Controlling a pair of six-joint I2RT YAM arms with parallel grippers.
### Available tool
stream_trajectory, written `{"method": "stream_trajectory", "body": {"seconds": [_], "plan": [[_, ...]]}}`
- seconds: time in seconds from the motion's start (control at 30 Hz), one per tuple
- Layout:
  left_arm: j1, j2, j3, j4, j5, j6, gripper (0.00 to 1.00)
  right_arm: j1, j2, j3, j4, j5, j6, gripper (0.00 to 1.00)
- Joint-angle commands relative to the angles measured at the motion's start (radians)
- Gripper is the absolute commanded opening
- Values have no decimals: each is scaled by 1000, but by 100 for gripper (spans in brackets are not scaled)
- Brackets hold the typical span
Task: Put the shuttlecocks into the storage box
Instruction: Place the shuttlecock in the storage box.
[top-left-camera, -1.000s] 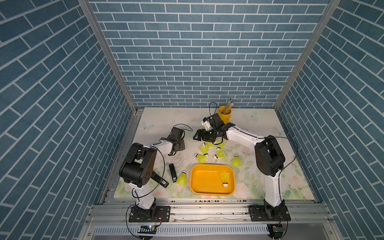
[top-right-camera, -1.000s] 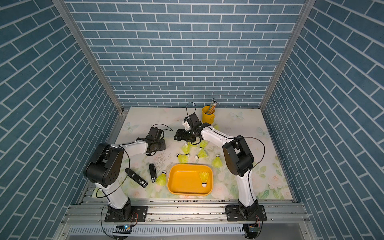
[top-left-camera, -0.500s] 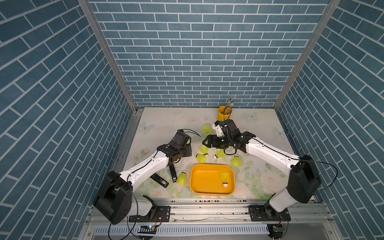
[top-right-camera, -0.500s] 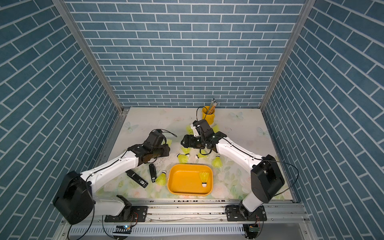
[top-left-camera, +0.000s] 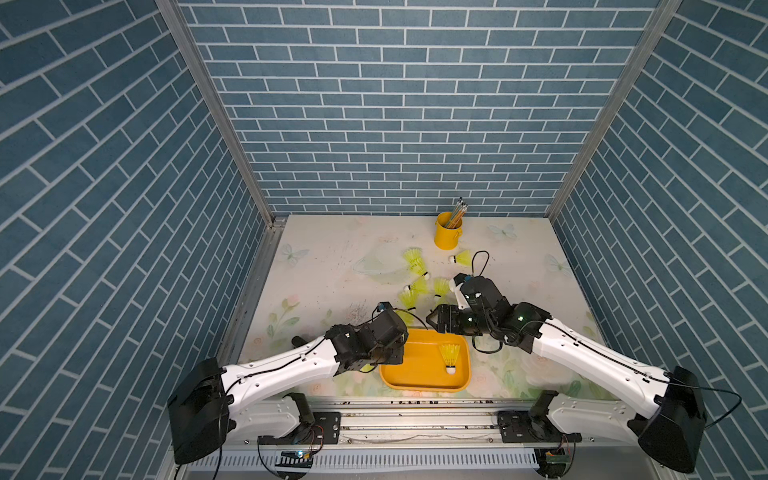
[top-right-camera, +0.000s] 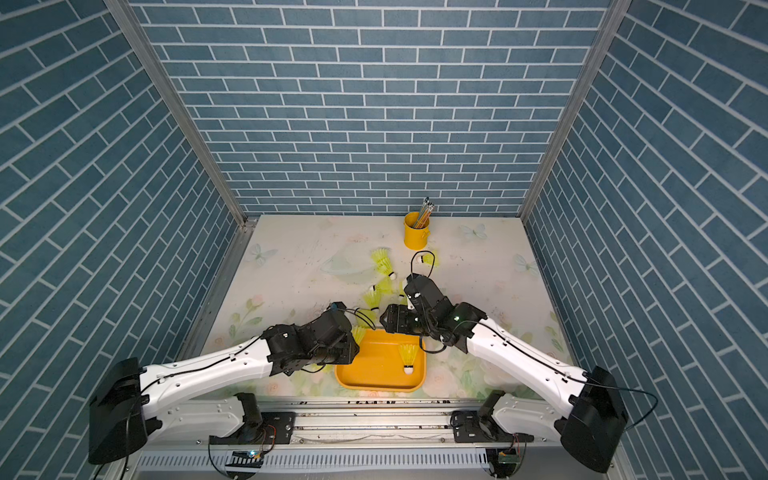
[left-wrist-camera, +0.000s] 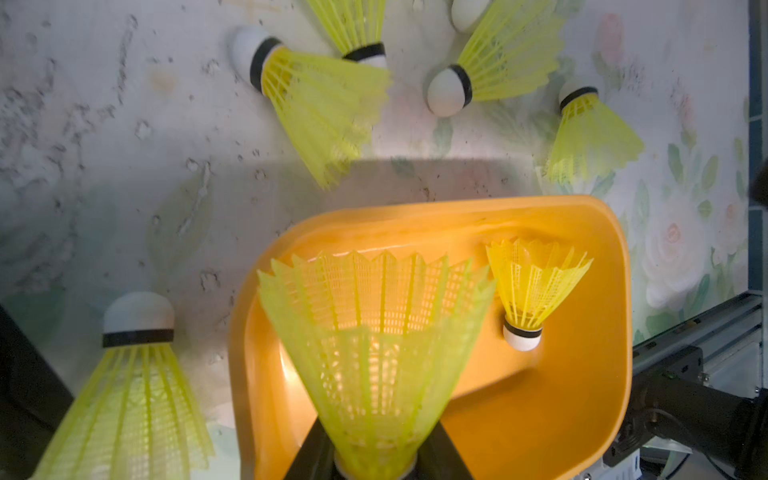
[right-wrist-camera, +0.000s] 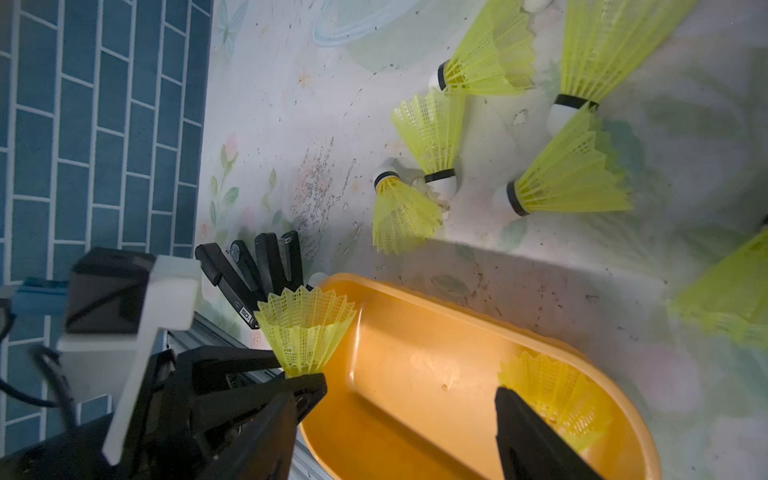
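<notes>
**Shuttlecock poised at the box wall.** The left gripper (left-wrist-camera: 376, 462) is clamped on the white-tipped base of the held shuttlecock (left-wrist-camera: 374, 332). The mesh skirt flares ahead of the fingertips, and the hand sits just above the nearest low wall of the orange storage box (left-wrist-camera: 457, 210). A second shuttlecock (left-wrist-camera: 534, 291) lies on its side inside the box, ahead of the hand and close to the opposite wall. The right gripper (top-left-camera: 433, 323) hovers with its jaws spread and nothing between them, at the box's rim on the side toward the loose shuttlecocks (top-left-camera: 419, 286).

The drop probably goes best if the left hand carries a little further forward, so the cork sits over bare floor rather than over the wall. It should then sink low before the jaws part. So light a cone is likely to bounce or roll in a curve if let go from height. The box floor ahead of and beneath the fingertips is bare, which leaves ample landing room.

The tight spots are:
- the box wall directly under the hand;
- the right gripper close ahead across the box;
- a stray shuttlecock (left-wrist-camera: 137, 374) on the table (top-left-camera: 332, 257) just outside the wall, beside the hand;
- dark stapler-like items (right-wrist-camera: 257, 270) by that corner.

The loose shuttlecocks lie beyond the box, well clear of the hand's short path.
</notes>
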Motion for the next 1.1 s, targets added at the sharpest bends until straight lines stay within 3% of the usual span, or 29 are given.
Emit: {"method": "stream_trajectory", "body": {"seconds": [0.0, 0.6, 1.07], "plan": [[-38, 21, -12, -21, -40, -95, 32, 7, -30, -23, -63, 29, 39, 77], [-125, 219, 73, -55, -108, -206, 30, 54, -106, -137, -66, -9, 104, 76], [-147, 320, 130, -138, -177, -226, 40, 54, -109, -156, -81, -10, 112, 76]]}}
